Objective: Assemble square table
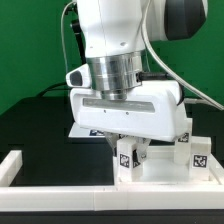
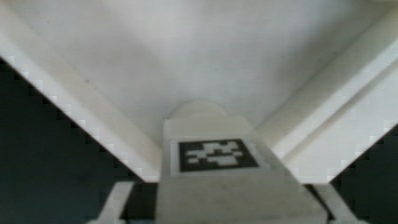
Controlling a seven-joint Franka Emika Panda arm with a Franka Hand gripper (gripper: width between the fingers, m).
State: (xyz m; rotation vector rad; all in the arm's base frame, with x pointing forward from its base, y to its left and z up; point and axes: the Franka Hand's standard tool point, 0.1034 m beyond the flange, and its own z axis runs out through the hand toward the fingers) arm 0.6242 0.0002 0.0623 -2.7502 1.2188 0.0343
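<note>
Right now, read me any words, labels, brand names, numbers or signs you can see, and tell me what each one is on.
No words, numbers or brand names can be read.
Leg under the gripper: black-and-white tag, a pattern only.
Leg at the exterior view's right: the same sort of tag.
Wrist view: one tag, blurred.

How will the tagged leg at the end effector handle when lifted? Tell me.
The leg looks like moulded white plastic, so it is probably stiff. It is small, so likely light. Its flat faces should resist rolling but may be slippery.
</note>
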